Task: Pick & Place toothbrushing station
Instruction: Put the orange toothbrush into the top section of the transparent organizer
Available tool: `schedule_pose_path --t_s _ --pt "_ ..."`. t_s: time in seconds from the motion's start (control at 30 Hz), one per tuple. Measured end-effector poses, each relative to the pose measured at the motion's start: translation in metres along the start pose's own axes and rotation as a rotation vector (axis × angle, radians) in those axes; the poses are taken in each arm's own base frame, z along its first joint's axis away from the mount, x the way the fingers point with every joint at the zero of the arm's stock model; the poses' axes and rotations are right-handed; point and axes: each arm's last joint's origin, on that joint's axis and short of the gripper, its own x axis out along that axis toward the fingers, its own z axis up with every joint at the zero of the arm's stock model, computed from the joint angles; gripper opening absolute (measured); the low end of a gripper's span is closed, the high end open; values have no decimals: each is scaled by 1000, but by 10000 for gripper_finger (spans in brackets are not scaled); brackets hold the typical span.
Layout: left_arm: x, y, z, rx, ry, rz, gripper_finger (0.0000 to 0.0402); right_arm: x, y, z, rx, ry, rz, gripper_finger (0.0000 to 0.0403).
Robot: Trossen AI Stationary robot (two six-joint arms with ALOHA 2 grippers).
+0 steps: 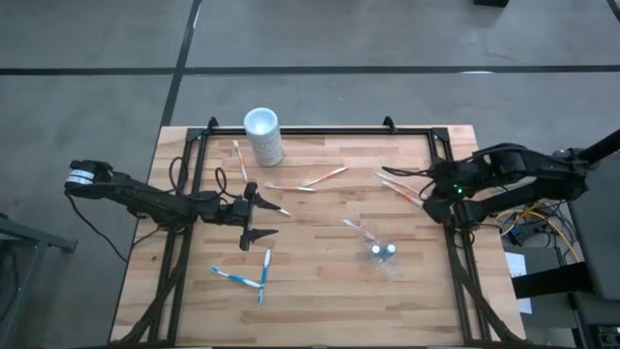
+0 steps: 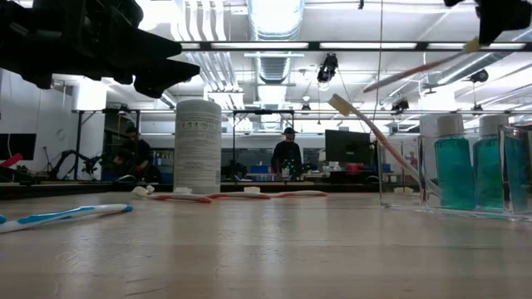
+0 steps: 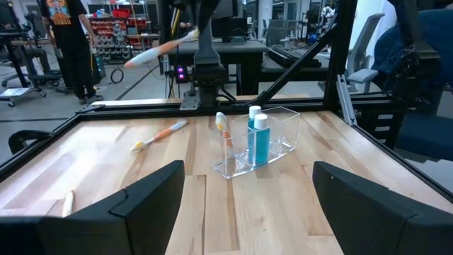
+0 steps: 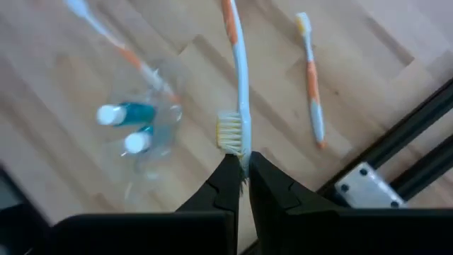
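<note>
The toothbrushing station's see-through holder [image 1: 383, 252] stands on the table's right half with two teal bottles [image 3: 259, 138] inside. One orange-and-white toothbrush [image 2: 374, 133] leans in it, head up. My right gripper [image 4: 242, 161] hangs high over the table's right side, shut on another orange-and-white toothbrush [image 4: 237, 64]. My left gripper [image 1: 257, 218] stands open and level left of centre, holding nothing. More orange-and-white toothbrushes [image 1: 325, 177] and blue-and-white ones [image 1: 237, 279] lie flat on the wood. My right gripper pinches the toothbrush's head end [image 4: 241, 145], right beside the bristles, between its two fingertips. The fingers come steeply from above. The brush is lifted clear and slants out toward the table's left, its orange handle [image 2: 416, 73] lower than the held end.
A tall white cup [image 1: 263, 136] stands near the far edge, left of centre. A loose toothbrush [image 4: 311, 78] lies on the wood close under my right gripper. A black frame [image 1: 320, 131] rims the table. People stand in the room beyond.
</note>
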Motion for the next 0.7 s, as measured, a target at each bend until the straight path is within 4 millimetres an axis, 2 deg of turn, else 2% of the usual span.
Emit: schedule_pose_path --t_s 0.17,0.37,0.7 --pt "0 0 0 0 0 -1 319 -9 16 10 -13 95 62 13" --pt "0 0 0 0 0 0 319 -3 34 20 -21 221 109 13" --pt "0 0 0 0 3 -1 319 3 42 20 118 399 181 13"
